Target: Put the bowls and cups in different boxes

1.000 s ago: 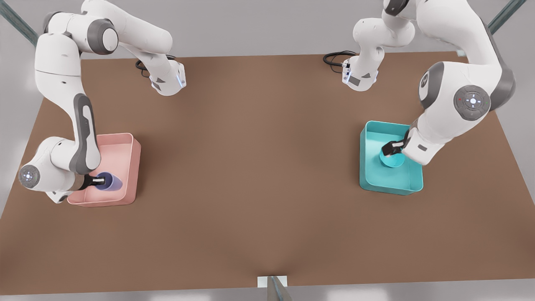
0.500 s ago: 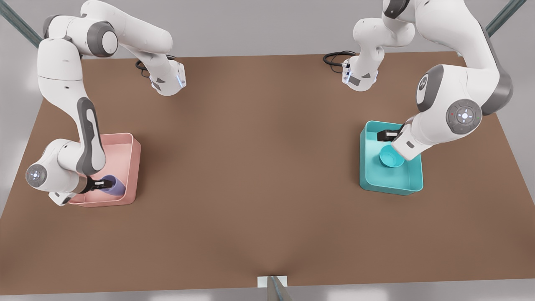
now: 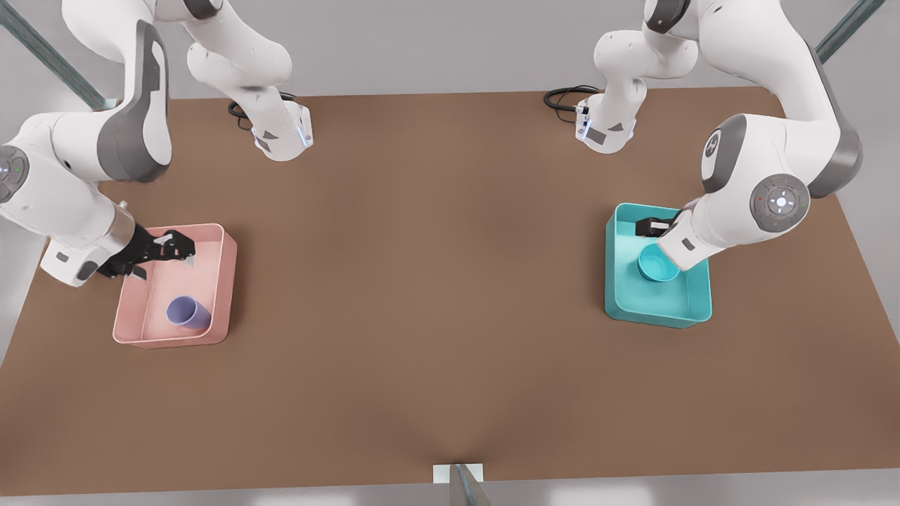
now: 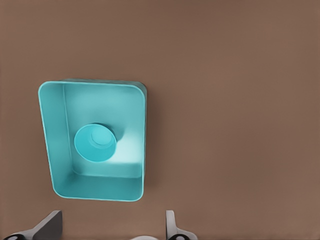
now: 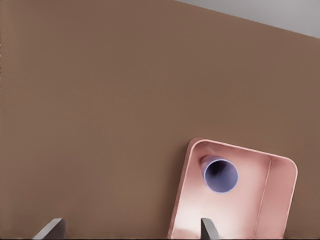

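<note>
The lavender cup [image 3: 187,313] stands in the near end of the pale pink box [image 3: 228,281]. My right gripper [image 3: 184,251] hangs open above that box's far end, apart from the cup. The right wrist view looks down on the cup [image 5: 220,174] inside the pink box [image 5: 245,212], just beyond its right-hand fingertip. The teal bowl [image 3: 658,268] rests in the teal box [image 3: 661,310]. My left gripper [image 3: 651,227] hovers over that box's far edge; its wrist view shows the bowl [image 4: 95,142] in the box [image 4: 100,189] and wide-spread fingers [image 4: 171,225].
Both boxes sit on a brown table [image 3: 436,281], pink at the front view's left, teal at its right. The two arm bases [image 3: 281,137] [image 3: 606,130] and black cables [image 3: 562,97] stand at the back edge. A small white bracket [image 3: 457,474] marks the front edge.
My right gripper let go of the cup, rose and drew back toward the pink box's far end. My left gripper released the bowl and lifted to the teal box's far edge.
</note>
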